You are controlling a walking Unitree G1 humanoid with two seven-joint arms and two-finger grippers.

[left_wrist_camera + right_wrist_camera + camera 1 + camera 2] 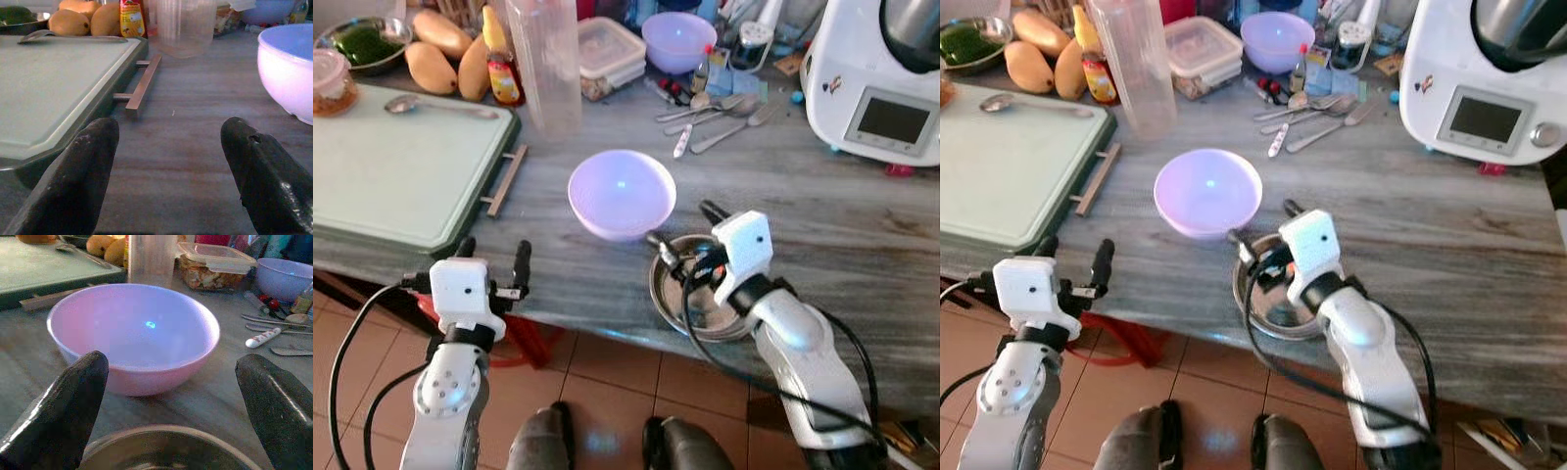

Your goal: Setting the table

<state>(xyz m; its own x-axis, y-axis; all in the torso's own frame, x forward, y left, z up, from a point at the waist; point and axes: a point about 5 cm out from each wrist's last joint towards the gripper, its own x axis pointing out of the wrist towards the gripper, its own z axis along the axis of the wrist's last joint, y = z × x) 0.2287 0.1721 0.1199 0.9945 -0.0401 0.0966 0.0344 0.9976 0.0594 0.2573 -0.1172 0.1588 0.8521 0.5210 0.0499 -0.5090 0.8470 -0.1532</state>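
A lilac bowl [622, 193] stands upright in the middle of the grey counter. Just in front of it, near the counter's edge, sits a shallow steel bowl [677, 294]. My right gripper [683, 227] hovers open over the steel bowl, its fingers pointing at the lilac bowl [134, 333] and holding nothing. In the right wrist view the steel rim [171, 438] lies just below the fingertips. My left gripper [494, 253] stands open at the counter's front edge, beside the corner of the green tray [460, 230], and is empty. Loose cutlery [715, 110] lies at the back.
The tray holds a pale cutting board [401, 166] and a spoon [406, 103]; its metal handle [142, 88] sticks out. At the back stand mangoes [440, 54], a sauce bottle [501, 59], a clear jug [548, 64], a food box [610, 54], a second lilac bowl [678, 41] and a white appliance [876, 78].
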